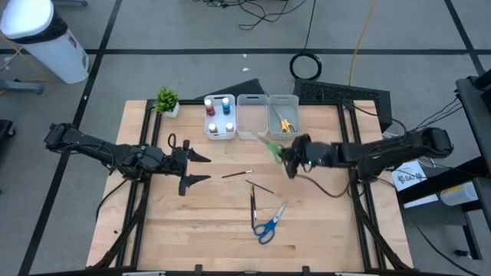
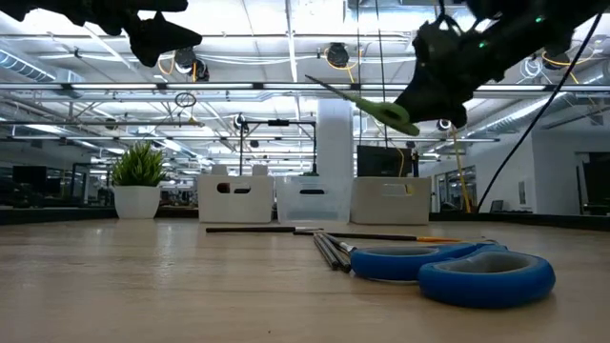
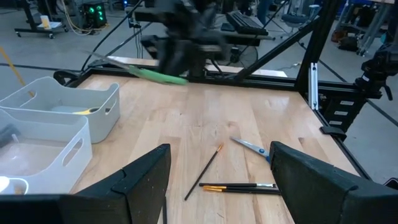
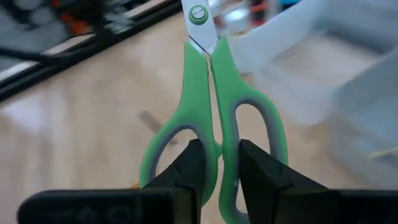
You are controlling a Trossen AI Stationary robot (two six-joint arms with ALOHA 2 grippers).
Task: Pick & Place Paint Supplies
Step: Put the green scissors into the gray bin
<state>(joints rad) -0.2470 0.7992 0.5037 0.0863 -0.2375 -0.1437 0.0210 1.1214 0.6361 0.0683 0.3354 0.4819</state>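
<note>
Green scissors (image 4: 214,118) are pinched at the handles by the right gripper (image 1: 291,159) and held in the air just short of the bins (image 1: 252,115), probably for dropping in. The left gripper (image 1: 198,167) is parked well away, jaws spread.

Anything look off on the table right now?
Nothing spilled or damaged. The right hand holds the green scissors above the table beside the bins; blue scissors and brushes lie loose.

Green-handled scissors (image 4: 211,118) hang closed in the air, pinched at the handles. Blue-handled scissors (image 1: 268,225) and thin brushes (image 1: 252,205) lie flat mid-tabletop. Paint bottles (image 1: 219,113) stand upright in a bin; yellow scissors (image 1: 285,123) lie in another.
</note>
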